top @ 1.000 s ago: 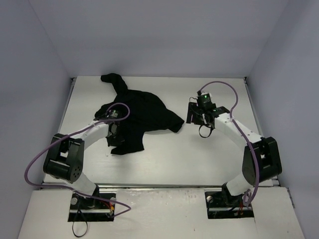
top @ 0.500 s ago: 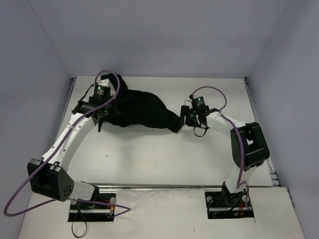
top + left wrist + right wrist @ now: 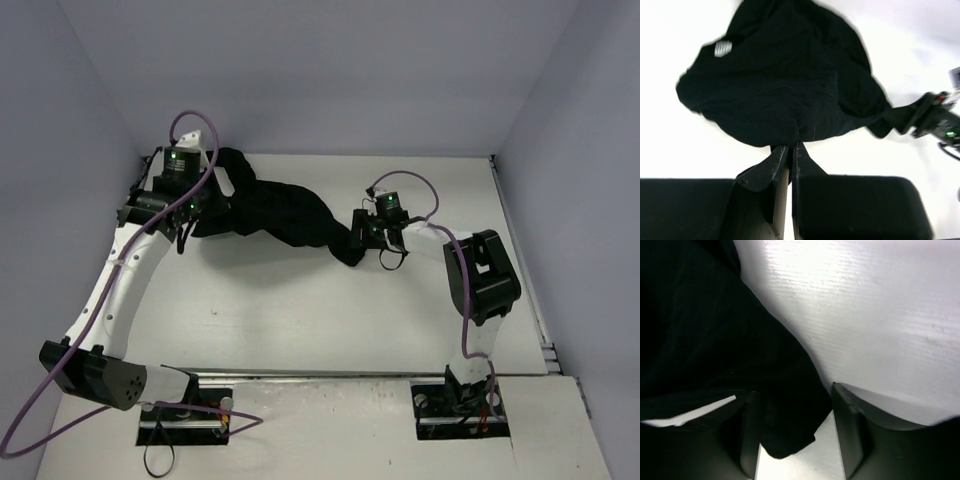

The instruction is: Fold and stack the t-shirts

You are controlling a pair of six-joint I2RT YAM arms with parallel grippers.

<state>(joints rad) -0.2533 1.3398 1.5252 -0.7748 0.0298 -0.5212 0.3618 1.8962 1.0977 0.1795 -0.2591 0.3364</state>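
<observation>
The black t-shirt (image 3: 285, 215) lies wrinkled and stretched across the back of the white table (image 3: 300, 310). My left gripper (image 3: 208, 207) is at its left end and shut on the cloth's edge. In the left wrist view its fingertips (image 3: 790, 150) pinch the near hem of the t-shirt (image 3: 785, 85). My right gripper (image 3: 357, 233) is at the shirt's right tip. In the right wrist view its jaws (image 3: 797, 432) stand open, with a corner of the t-shirt (image 3: 715, 340) lying between the fingers (image 3: 850, 425).
White walls enclose the table on the left, back and right. The left arm reaches along the left wall (image 3: 90, 180). The right gripper also shows in the left wrist view (image 3: 935, 122).
</observation>
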